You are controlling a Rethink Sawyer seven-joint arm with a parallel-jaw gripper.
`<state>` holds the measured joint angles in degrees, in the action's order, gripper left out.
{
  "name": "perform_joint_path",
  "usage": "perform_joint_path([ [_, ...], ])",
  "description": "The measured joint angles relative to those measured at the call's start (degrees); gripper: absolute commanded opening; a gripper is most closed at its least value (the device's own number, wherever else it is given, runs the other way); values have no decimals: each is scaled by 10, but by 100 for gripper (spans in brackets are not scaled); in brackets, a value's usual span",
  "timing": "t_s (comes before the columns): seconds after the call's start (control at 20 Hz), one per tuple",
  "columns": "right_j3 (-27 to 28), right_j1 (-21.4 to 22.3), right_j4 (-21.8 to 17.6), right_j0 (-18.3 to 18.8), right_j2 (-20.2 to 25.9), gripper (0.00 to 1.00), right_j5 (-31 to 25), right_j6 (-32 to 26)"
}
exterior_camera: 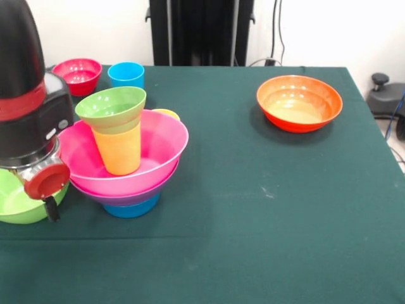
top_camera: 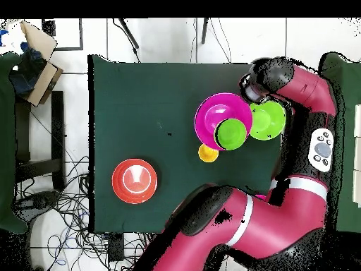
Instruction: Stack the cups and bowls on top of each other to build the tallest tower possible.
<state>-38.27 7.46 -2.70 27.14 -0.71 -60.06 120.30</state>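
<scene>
A dark green table [exterior_camera: 266, 209] stands before a white wall [exterior_camera: 329, 31], cables [top_camera: 63, 212] strewn across the tiled floor [top_camera: 162, 39].

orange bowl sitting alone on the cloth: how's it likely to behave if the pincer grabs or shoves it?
The orange bowl looks like thin glossy plastic, so probably light, rigid and slippery at the rim. Wide and low, it seems unlikely to tip; pushed, it would likely slide on the green cloth.

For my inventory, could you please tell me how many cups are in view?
4: blue cup beside the red bowl; orange cup, with a green cup nested in it, in the pink bowl; yellow cup, mostly hidden, behind it. Others may be hidden.
</scene>
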Motion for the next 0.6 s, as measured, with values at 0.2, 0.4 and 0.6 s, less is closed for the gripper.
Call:
perform_joint_path([
  [0.2, -5, -11, -1, 5, 3, 100, 0, -13],
  [0.4, -13, -16, -6, 7, 3, 100, 1, -17],
  [0.6, -13, -15, -12, 7, 3, 100, 1, -17],
])
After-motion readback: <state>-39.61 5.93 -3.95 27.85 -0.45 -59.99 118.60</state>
